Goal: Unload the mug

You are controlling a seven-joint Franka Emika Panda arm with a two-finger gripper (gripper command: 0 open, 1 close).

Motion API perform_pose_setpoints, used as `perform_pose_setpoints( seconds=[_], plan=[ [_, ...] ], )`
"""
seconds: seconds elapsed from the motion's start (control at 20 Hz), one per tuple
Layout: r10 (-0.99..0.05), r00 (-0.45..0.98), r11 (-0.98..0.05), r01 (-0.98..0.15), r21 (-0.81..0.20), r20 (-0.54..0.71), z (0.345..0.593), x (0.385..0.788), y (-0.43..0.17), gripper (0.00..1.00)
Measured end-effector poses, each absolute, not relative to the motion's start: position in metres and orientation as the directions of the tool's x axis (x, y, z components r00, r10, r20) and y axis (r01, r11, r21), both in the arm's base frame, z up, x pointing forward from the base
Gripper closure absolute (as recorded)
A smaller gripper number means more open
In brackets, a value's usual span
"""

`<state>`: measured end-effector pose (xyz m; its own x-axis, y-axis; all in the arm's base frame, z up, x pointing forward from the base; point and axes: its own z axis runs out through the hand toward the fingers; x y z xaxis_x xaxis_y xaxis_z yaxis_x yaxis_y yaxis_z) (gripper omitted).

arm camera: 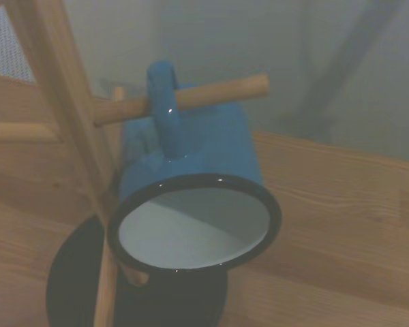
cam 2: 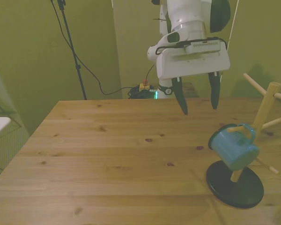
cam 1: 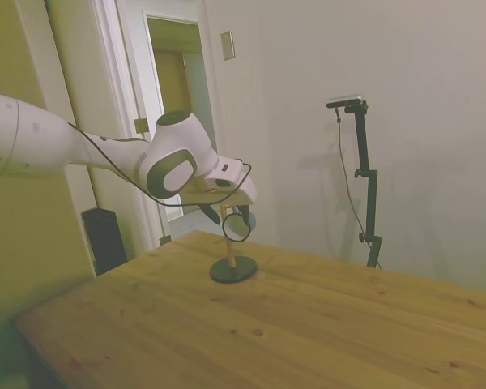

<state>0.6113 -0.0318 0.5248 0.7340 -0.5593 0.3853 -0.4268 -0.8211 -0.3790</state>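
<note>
Mug (cam 2: 233, 149) hangs empty by its handle on the stand's peg (arm camera: 191, 99), gripper (cam 2: 199, 104) spread above.

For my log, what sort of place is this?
Probably a room set up as a robot test space: a wooden table, a doorway, and a mug hanging on a wooden stand.

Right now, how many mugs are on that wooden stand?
1. The mug hangs by its handle on a lower peg of the wooden stand, at the front view's right. The other pegs in view are bare; part of the stand is cut off.
</note>
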Motion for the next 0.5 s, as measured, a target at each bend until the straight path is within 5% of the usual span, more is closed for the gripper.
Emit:
perform_pose_setpoints(
  seconds=[0.5],
  plan=[
    [-0.554, 0.738, -0.826, -0.427, -0.368, 0.386, 0.504, 0.651, -0.033, 0.0]
  ],
)
